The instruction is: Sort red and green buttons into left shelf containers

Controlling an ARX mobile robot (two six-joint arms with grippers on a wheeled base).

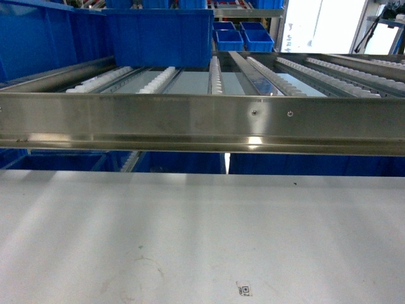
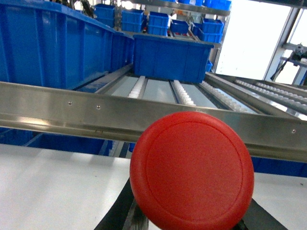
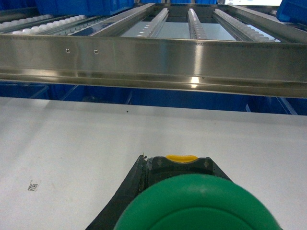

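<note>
You have a round red button [image 2: 192,170] filling the left wrist view, a green button [image 3: 197,203] in the right's, and glossy blue containers [image 1: 158,37] upright on the shelf rollers

Container [image 1: 158,38] on rollers [image 1: 155,80], behind rail [image 1: 202,123].

steel shelf rail [image 1: 202,123] spans mid-frame, white roller tracks [image 1: 158,79] behind it, white tabletop [image 1: 190,234] below, small QR sticker [image 1: 244,289] bottom centre
</note>
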